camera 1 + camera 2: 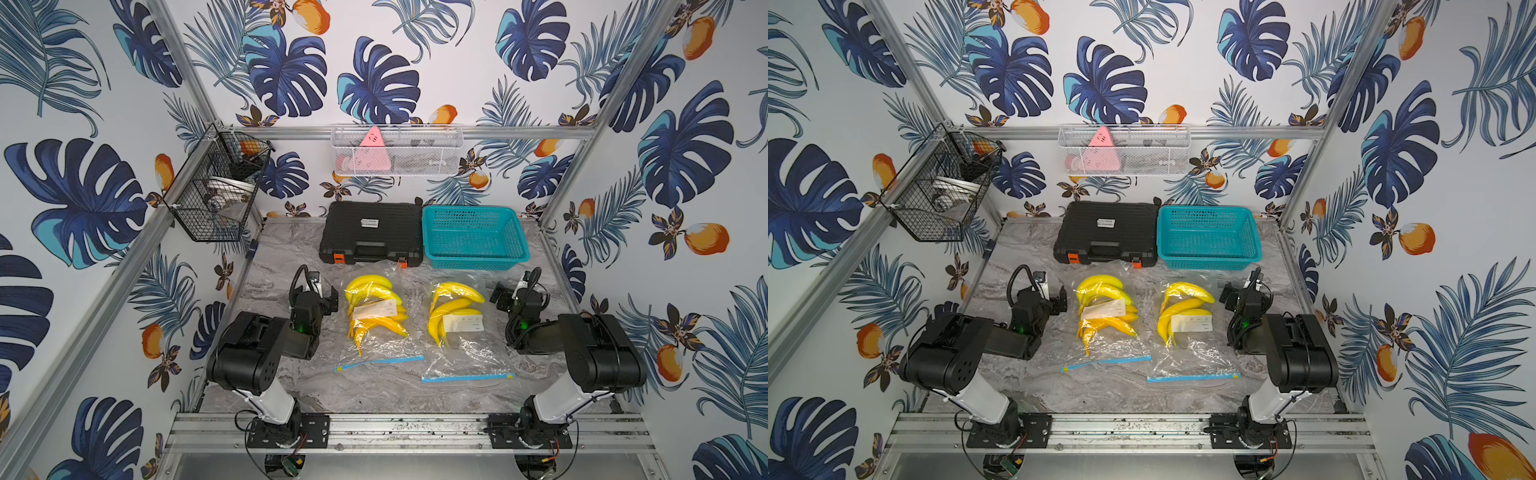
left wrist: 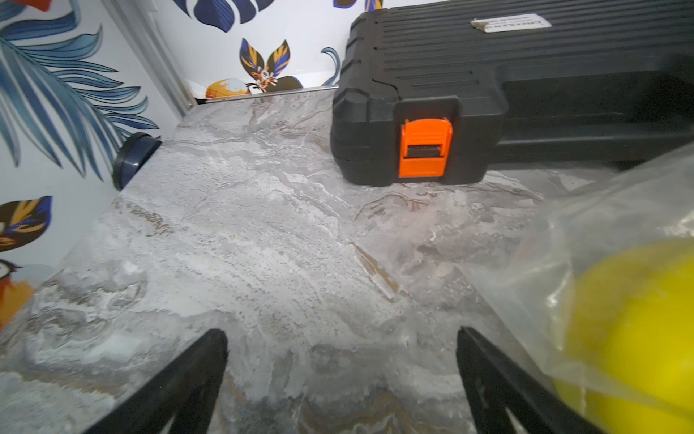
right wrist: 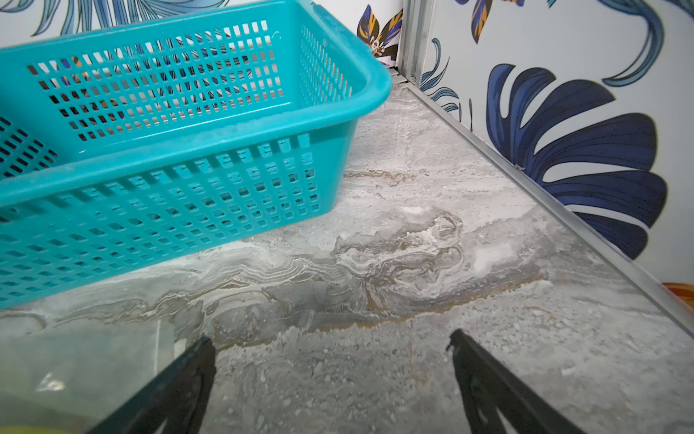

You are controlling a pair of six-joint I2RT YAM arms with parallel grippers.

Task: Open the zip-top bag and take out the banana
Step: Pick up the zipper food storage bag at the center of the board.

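At frame centre, both zip-top bags (image 1: 382, 345) look zipped.
Your left pincer (image 2: 341, 334) and right pincer (image 3: 332, 338) gape empty; opening and banana (image 1: 457, 291) removal remain.

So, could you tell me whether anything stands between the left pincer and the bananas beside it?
Only plastic: the open left pincer sits beside the left zip-top bag, whose clear film encloses the bananas; its blue zip strip lies nearer the robot.
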